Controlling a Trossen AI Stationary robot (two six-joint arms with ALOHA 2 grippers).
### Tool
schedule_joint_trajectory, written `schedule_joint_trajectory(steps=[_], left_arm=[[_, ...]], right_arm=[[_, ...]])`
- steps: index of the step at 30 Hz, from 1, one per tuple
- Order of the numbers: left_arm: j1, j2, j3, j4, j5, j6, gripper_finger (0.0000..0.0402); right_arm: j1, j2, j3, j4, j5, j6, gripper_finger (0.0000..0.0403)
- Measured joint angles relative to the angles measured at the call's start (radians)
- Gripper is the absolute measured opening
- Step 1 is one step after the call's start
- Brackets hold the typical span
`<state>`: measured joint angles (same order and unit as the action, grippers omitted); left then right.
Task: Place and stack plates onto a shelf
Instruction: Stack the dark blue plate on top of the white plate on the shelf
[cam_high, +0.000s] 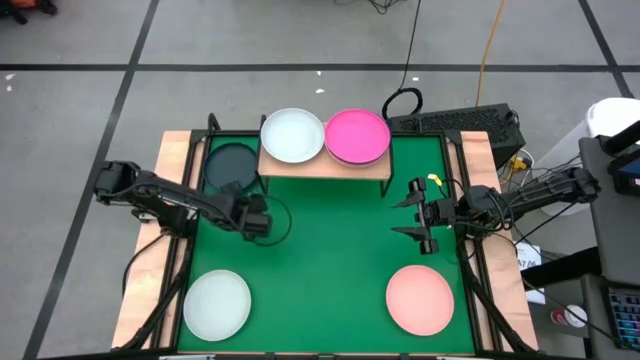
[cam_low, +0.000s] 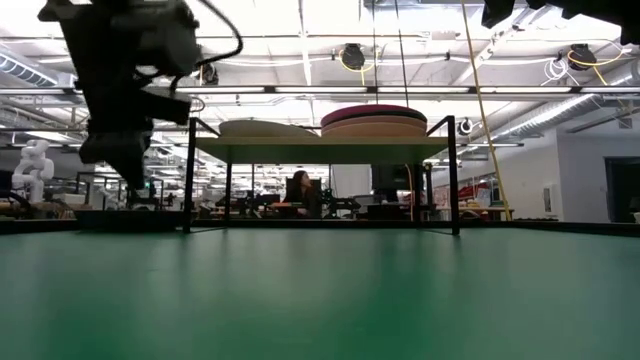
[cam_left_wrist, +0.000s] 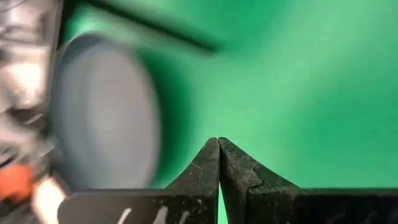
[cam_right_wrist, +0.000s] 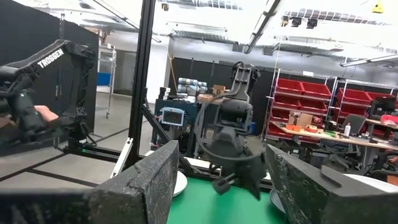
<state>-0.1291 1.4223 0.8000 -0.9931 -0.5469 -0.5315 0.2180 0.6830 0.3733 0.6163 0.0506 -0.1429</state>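
Left pincer (cam_high: 262, 219) closed, empty, hovering over the green mat (cam_high: 330, 250) just beside the dark teal plate (cam_high: 230, 166), which lies on the mat left of the shelf (cam_high: 325, 168). Mint plate (cam_high: 216, 304) near front left. On the shelf: white plate (cam_high: 292, 135), magenta stack (cam_high: 357, 136). Right pincer (cam_high: 419, 217) partly open, empty, above pink plate (cam_high: 420, 299).

Risk: closed fingers cannot take a rim; a push would slide the teal plate under the shelf.

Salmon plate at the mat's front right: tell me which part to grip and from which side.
Grip the salmon plate by its raised rim, at the edge nearest the right end effector. It lies flat on the green mat, so only the rim offers a hold. Come from above with open fingers, angled low.
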Motion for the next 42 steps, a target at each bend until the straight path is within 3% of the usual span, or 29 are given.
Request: schedule_joint_trajectory(steps=[5,14,21,27,32,35,40,42], left_arm=[[0.053,-0.002,-0.043,-0.043,-0.027,-0.014,0.0042],[0.184,-0.002,-0.166,0.158,-0.023,0.078,0.0159],[0.266,-0.002,-0.193,0.199,-0.040,0.115,0.0188],[0.304,-0.006,-0.272,0.352,-0.023,0.195,0.0188],[0.316,-0.006,-0.300,0.371,-0.041,0.155,0.0183],[0.317,-0.004,-0.302,0.378,-0.040,0.162,0.0146],[0.317,-0.002,-0.303,0.408,-0.018,0.155,0.0033],[0.318,-0.002,-0.298,0.406,-0.018,0.142,0.0015]], right_arm=[[0.000,0.000,0.000,0.000,0.000,0.003,0.0222],[0.000,0.000,0.000,0.000,0.000,-0.016,0.0222],[0.000,0.000,0.000,0.000,0.000,-0.025,0.0222],[0.000,0.000,0.000,0.000,0.000,-0.003,0.0222],[0.000,0.000,0.000,0.000,0.000,0.000,0.0222],[0.000,0.000,0.000,0.000,0.000,0.000,0.0222],[0.000,0.000,0.000,0.000,0.000,-0.001,0.0222],[0.000,0.000,0.000,0.000,0.000,0.000,0.0222]])
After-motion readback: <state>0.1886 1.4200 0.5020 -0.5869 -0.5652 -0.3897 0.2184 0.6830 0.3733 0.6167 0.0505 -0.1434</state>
